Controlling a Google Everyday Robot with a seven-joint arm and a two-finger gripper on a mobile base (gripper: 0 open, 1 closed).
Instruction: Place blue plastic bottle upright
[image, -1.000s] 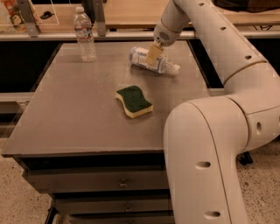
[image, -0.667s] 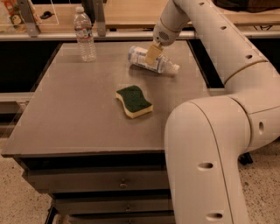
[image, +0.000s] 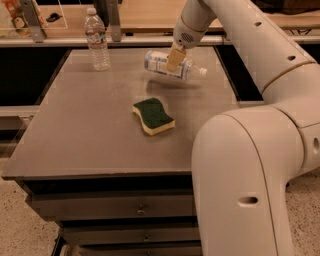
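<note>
The end effector (image: 172, 65) is gripping the small clear plastic bottle with the blue-and-white label (image: 156, 62), its jaws closed around the middle. The bottle is held sideways, white cap pointing right, just above the grey worktop's (image: 75, 130) far side, beyond a green-and-yellow sponge (image: 153, 116).

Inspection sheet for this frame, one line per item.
Surface: grey metal tabletop, drawers below.
Job's things: clear plastic bottle with blue-and-white label, held sideways, cap pointing right, not upright.
Clutter: green-and-yellow sponge mid-table; second clear bottle upright at back left.
Tool: tool at the table's back, shut across the raised bottle.
Cables: nothing seen.
Surroundings: wooden shelf behind; speckled floor.
</note>
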